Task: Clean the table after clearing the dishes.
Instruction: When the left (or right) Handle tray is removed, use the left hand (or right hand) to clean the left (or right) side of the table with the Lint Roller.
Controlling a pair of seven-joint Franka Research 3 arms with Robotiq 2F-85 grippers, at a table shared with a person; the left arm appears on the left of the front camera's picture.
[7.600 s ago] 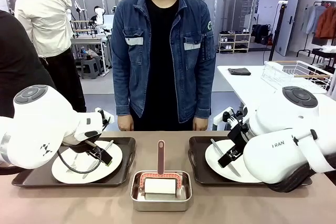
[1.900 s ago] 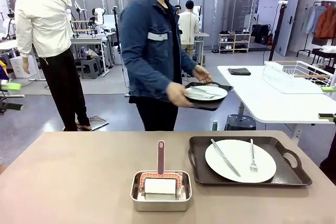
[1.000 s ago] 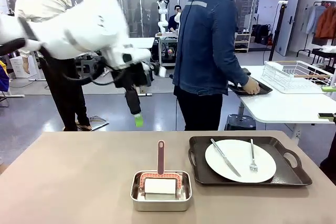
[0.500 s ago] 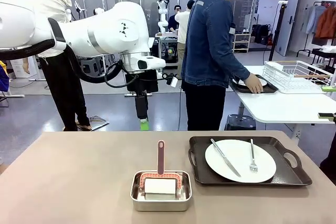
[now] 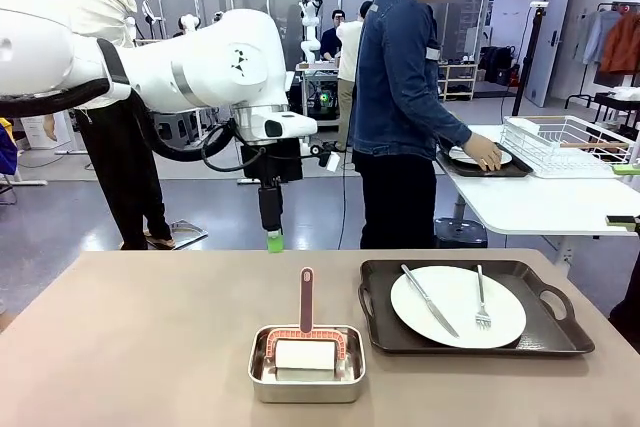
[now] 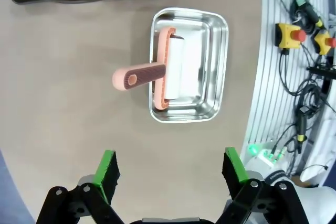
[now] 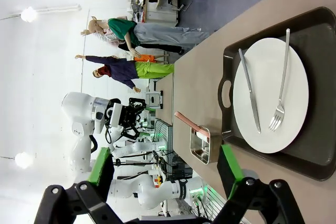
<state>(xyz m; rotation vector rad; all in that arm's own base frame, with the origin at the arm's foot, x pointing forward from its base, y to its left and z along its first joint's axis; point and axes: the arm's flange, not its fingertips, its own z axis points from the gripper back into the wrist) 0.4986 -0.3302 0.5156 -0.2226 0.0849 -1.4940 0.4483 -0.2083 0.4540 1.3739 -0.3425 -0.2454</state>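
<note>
On white table (image 5: 520, 209), one tray (image 5: 450, 169) now

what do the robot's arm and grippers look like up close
The left arm is glossy white with rounded joints, a small dark logo on its shell and black cables looping under the wrist. The left gripper and right gripper are black, with skeletal linkage fingers tipped by bright green pads.

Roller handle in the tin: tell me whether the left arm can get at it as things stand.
Probably yes. The left arm hangs above the table, jaws open, facing down at the handle, which sticks out past the rim of the tin with nothing over it.
</note>
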